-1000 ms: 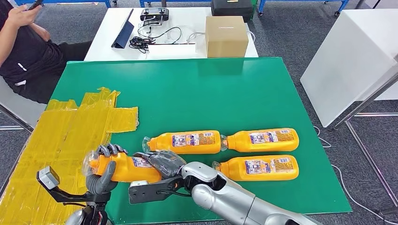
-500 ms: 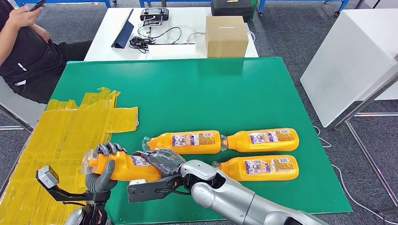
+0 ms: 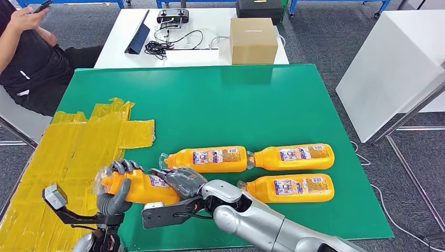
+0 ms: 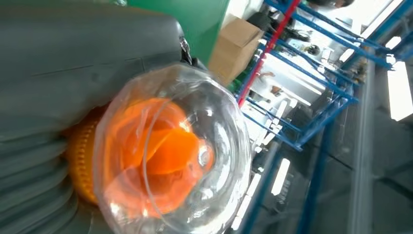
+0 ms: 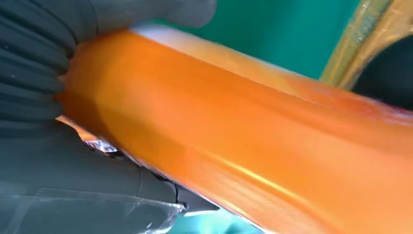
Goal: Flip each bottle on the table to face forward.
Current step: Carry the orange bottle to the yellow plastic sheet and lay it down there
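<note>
- My left hand [image 3: 114, 195] grips the cap end of an orange plastic juice bottle with a printed label [image 3: 137, 188]; my dark fingers [image 3: 125, 166] curl over its top and my thumb presses it from the near side; in the left wrist view the bottle's clear domed cap [image 4: 170, 151] bulges out beside my grey ribbed cover
- My right hand [image 3: 183, 181] holds the same bottle at its other end, fingers wrapped over the labelled part; in the right wrist view its orange body [image 5: 253, 141] runs across my palm with my thumb [image 5: 151, 12] laid on it
- That held bottle lies crosswise near the near edge of the green-covered table [image 3: 220, 100], toward its left side, just beside the patch of crinkled yellow tape strips [image 3: 78, 152] that covers the near-left corner; I cannot tell whether it touches the green surface or sits lifted off it
- Three more orange juice bottles lie flat on their sides toward the near-right part of the table; the middle bottle [image 3: 207, 159] and the far-right bottle [image 3: 294, 156] lie end to end in one row, almost touching; the near-right bottle [image 3: 288, 188] lies just beside that row, nearer the near edge; their printed labels face up
- Beyond the far edge stands a white table [image 3: 120, 44] carrying a brown cardboard box [image 3: 253, 40], a tangle of black cables [image 3: 162, 44] and a dark tablet [image 3: 137, 34]
- A person in dark clothes [image 3: 29, 58] sits off the far-left corner
</note>
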### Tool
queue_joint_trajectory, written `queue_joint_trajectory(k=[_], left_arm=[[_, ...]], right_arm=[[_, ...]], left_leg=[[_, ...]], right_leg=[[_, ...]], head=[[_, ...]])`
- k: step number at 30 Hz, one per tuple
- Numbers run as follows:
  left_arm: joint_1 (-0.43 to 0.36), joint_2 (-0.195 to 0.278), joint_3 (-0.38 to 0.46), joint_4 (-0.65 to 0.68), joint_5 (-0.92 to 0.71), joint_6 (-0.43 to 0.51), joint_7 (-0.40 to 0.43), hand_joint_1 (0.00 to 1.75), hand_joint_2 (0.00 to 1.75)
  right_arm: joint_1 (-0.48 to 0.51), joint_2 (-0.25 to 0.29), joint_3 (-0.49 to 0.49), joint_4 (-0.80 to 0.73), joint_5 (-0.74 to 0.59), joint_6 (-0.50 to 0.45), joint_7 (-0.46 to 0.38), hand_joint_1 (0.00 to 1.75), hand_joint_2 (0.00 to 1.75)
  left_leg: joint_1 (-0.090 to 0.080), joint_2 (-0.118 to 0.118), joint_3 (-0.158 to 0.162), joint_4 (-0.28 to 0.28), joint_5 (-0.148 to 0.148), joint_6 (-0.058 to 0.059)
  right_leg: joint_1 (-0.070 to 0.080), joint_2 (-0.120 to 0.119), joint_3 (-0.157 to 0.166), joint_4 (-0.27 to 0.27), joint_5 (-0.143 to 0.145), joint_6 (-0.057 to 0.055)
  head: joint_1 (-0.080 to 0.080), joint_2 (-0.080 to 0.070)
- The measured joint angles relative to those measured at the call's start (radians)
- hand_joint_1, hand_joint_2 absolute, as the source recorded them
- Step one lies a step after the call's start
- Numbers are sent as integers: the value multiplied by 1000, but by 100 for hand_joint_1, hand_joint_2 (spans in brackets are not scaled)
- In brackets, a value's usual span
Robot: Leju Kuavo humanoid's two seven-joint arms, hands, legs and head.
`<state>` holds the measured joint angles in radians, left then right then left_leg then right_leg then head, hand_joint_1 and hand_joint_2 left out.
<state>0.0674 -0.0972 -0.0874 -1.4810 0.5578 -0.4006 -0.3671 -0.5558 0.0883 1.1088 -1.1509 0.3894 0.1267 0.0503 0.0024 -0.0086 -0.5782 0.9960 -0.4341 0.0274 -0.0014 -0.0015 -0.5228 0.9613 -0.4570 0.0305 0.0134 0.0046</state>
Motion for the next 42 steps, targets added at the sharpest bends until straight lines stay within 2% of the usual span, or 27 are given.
queue_joint_trajectory(k=[6, 12, 26, 31, 37, 42], left_arm=[[7, -8, -4, -4, -8, -6, -28, 175, 175], [21, -17, -5, -23, -14, -8, -42, 175, 175], [53, -22, -7, -99, -39, 10, -73, 175, 175], [61, -13, 12, -174, -142, 102, -110, 175, 175], [61, 29, 58, -322, -456, 368, -181, 175, 175], [61, 53, 70, -396, -498, 405, -186, 175, 175]], right_arm=[[103, -16, -69, -64, -6, -175, -141, 0, 0], [208, -35, -155, -161, 23, -269, -241, 0, 0], [305, -36, -250, -264, 39, -312, -289, 0, 0], [338, -45, -279, -287, 48, -337, -293, 0, 0], [418, -66, -344, -340, 68, -384, -295, 0, 0], [453, -79, -376, -371, 73, -388, -296, 0, 0]], left_leg=[[0, -1, -1, 0, 0, 0], [0, 0, -1, 0, 0, 0], [0, 0, 0, 0, 0, 0], [0, 0, 0, 0, 0, 0], [0, 0, 0, 0, 0, 0], [0, 0, 0, 0, 0, 0]], right_leg=[[0, 0, 0, 0, 0, 0], [0, 0, 0, 0, 0, 0], [0, 0, 0, 0, 0, 0], [0, 0, 0, 0, 0, 0], [0, 0, 0, 0, 0, 0], [0, 0, 0, 0, 0, 0]], head=[[0, 0], [0, 0], [0, 0], [0, 0], [0, 0], [0, 0]])
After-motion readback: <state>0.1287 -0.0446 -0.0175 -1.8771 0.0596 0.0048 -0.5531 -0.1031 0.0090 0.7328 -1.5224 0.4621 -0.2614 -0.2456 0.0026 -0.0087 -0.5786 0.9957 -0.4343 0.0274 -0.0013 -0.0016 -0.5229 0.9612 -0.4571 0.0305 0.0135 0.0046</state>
